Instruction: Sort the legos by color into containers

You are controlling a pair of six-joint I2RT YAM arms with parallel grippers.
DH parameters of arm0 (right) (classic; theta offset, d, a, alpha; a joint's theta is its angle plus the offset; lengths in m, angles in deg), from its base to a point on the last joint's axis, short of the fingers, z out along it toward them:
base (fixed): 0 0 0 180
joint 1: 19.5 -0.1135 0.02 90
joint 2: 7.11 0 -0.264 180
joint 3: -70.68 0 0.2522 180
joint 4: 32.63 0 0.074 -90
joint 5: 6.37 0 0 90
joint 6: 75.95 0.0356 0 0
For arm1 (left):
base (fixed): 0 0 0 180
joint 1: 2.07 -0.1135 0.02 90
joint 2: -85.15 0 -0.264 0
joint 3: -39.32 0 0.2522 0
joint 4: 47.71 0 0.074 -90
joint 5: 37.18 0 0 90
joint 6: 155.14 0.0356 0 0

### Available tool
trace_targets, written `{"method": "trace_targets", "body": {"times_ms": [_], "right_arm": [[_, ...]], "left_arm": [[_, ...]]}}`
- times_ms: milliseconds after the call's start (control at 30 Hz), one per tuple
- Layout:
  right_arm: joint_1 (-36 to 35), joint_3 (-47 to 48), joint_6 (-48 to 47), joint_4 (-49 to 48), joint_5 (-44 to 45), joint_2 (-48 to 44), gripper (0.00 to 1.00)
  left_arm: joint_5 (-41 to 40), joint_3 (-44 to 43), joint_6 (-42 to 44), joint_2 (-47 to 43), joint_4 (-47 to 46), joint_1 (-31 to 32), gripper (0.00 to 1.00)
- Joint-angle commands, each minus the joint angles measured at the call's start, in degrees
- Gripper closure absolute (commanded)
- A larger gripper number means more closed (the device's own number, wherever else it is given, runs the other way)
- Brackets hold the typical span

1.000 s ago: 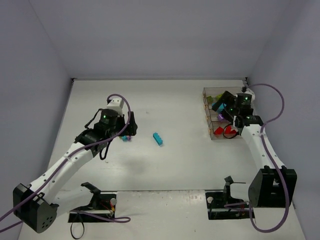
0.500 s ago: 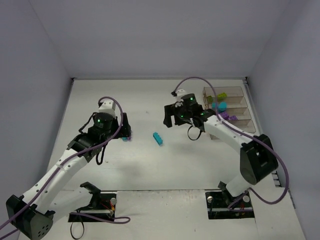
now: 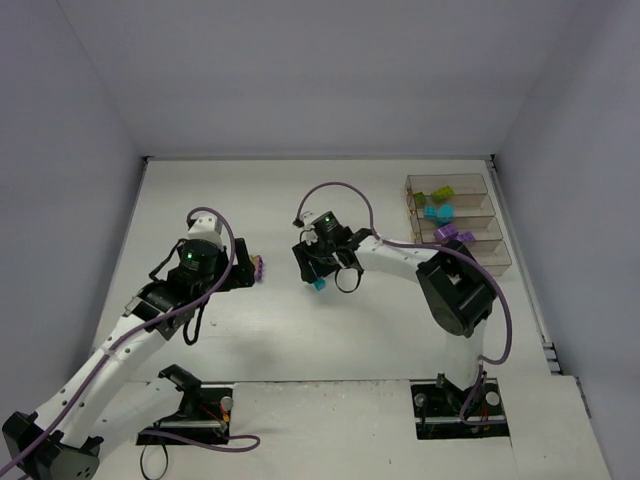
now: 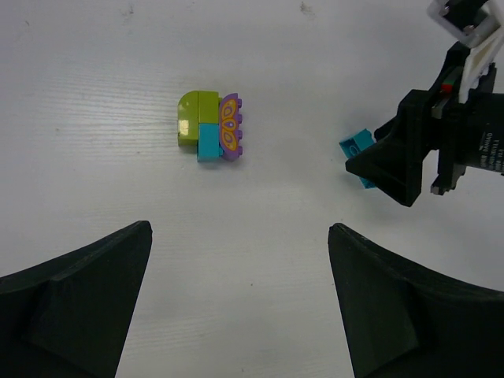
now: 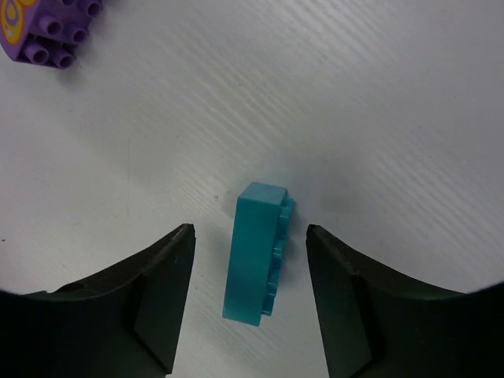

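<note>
Right wrist: teal brick lies on the worktop dead centre between the fingers of the right claw, long axis parallel to them. Bare gap on both sides, neither pad touching. The claw stands a little wider than the brick and holds nothing. A corner of the multicolour clump shows top left, purple studs and a bit of orange print.

Top external gives the layout: right arm reaches across to mid-worktop, its claw over the brick, well apart from the containers at far right. Lime, teal and purple bricks sit in three separate bins.

Left wrist alone shows the clump whole: lime, teal and purple pieces joined, orange print on the purple one. It lies ahead of the left claw and apart from it. Left claw is wide and empty. The same view catches the right claw side-on, with the teal brick's end poking out at its tip.
</note>
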Motion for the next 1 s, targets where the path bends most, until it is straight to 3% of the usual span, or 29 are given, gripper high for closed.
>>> {"method": "trace_targets", "body": {"times_ms": [0,100,200,233,267,433,500,700,967], "right_arm": [[-1.2,2.9,-0.08,-1.15,3.35,1.19,0.47],[-1.37,2.82,0.27,-0.8,5.9,2.08,0.61],[-1.28,2.82,0.97,-0.54,9.06,1.47,0.83],[-1.28,2.82,1.49,-0.54,10.21,0.25,0.96],[-1.2,2.82,1.85,-0.63,11.44,-0.46,1.0],[2.75,3.87,7.98,-0.54,22.67,-6.09,1.0],[8.1,3.44,11.85,-0.45,24.54,-9.24,1.0],[25.94,1.24,26.54,-0.19,26.04,-16.19,1.0],[42.91,2.81,40.6,2.36,21.83,-12.87,0.98]], "left_arm": [[-0.81,-0.41,-1.28,-0.46,-0.71,-0.3,0.13],[-0.63,-0.41,-1.37,-0.02,-0.62,-0.3,0.13],[-0.37,-0.41,-1.37,0.51,-1.06,-0.3,0.13],[-0.11,-0.5,-1.45,0.86,-1.32,-0.3,0.13],[-0.02,-0.59,-1.37,1.03,-1.41,-0.3,0.13],[0.42,-0.77,-1.63,2.53,-2.73,-0.3,0.13],[0.6,-0.94,-1.89,3.31,-2.91,-0.3,0.13],[0.6,-1.03,-1.98,4.55,-3.61,-0.3,0.13],[1.04,-1.56,-1.89,7.01,-4.66,-0.38,0.13]]}}
